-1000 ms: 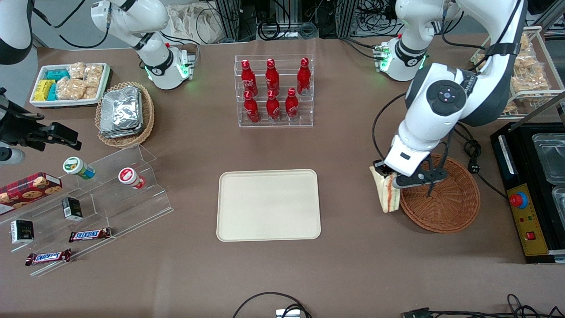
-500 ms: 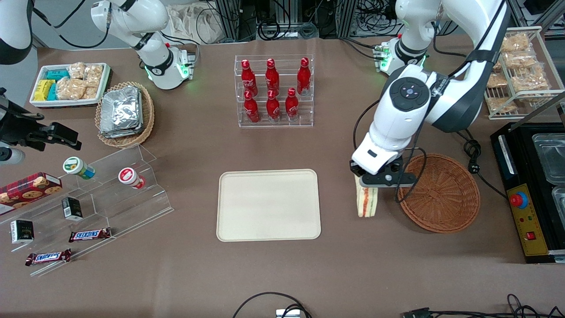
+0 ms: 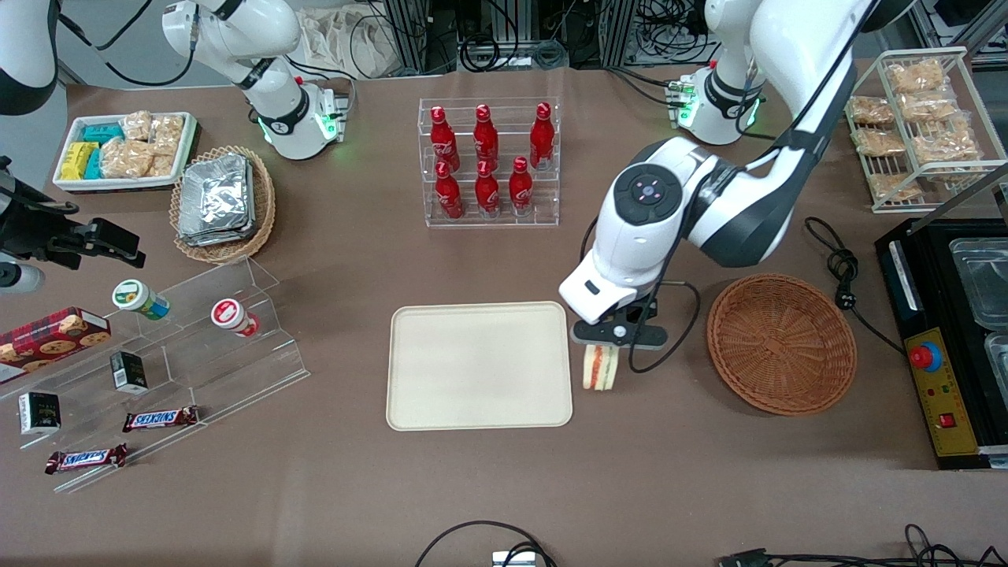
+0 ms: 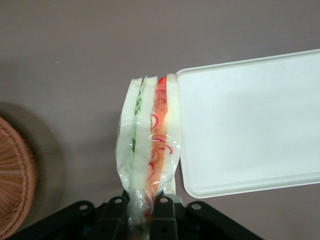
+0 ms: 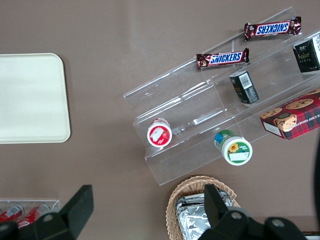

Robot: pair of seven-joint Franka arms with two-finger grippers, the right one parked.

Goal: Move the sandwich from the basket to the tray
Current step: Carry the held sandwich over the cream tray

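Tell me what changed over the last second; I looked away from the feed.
The claw, shut on the sandwich, carried it from the basket's rim across the table to just beside the tray's edge, not yet over it. The arm swung along with it. The grip held throughout; basket and tray did not move.

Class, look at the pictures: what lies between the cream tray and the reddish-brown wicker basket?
The sandwich, held in the gripper with jaws shut on it, hangs between tray and basket, beside the tray's edge; front view shows it.
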